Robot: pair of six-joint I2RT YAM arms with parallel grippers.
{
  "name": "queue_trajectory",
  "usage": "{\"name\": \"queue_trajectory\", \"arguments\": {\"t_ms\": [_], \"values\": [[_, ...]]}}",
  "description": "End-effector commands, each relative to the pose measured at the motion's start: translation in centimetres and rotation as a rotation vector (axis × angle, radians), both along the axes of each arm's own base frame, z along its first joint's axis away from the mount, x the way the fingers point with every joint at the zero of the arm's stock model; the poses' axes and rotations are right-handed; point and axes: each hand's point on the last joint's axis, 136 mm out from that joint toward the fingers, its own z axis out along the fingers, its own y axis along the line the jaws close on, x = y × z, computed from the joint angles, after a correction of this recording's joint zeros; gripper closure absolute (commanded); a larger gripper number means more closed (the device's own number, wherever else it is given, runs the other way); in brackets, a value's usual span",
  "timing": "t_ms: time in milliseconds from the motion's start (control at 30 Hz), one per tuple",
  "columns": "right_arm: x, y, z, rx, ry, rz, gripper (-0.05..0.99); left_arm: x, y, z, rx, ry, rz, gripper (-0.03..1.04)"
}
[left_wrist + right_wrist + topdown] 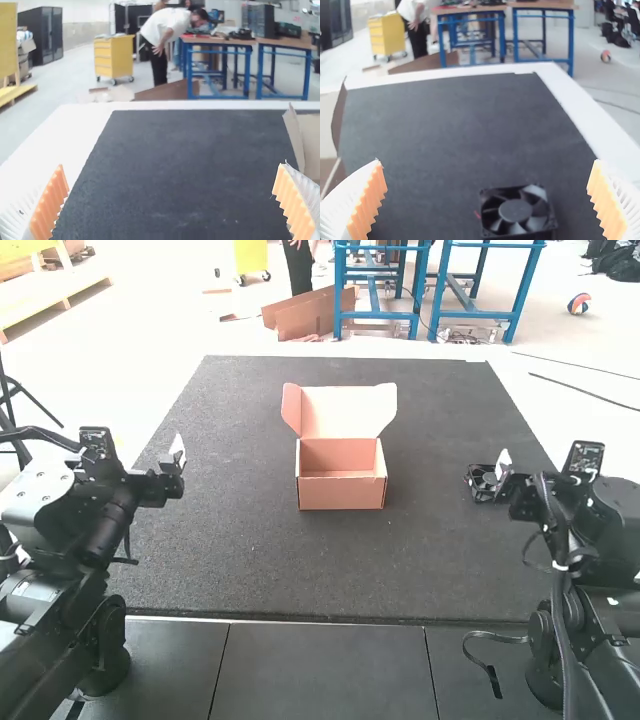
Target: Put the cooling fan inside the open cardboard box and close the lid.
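Cooling fan (517, 212) on mat (240, 520), cardboard box (341, 475) open

The scene was bright and evenly lit, and the light seemed to come mostly from above. In the high view the white table (545, 410) around the dark mat (250, 530) was washed out almost to plain white. The raised lid of the cardboard box (340, 475) looked paler than its front wall, which stood in light shade. Shadows on the mat were weak and soft. In both wrist views the table edge glared strongly. The cooling fan (517, 212) carried a dull sheen on its blades.
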Motion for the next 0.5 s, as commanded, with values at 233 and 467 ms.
{"name": "queue_trajectory", "arguments": {"t_ms": [233, 467], "values": [[-0.7, 0.0, 5.0, 0.02, -0.172, 0.007, 0.02, -0.8, -0.3, 3.6, -0.005, -0.128, -0.022, 0.04], [-0.6, 0.0, 6.6, 0.021, -0.163, 0.007, 0.02, -1.1, 0.1, 6.1, -0.007, -0.123, -0.003, 0.04]]}}
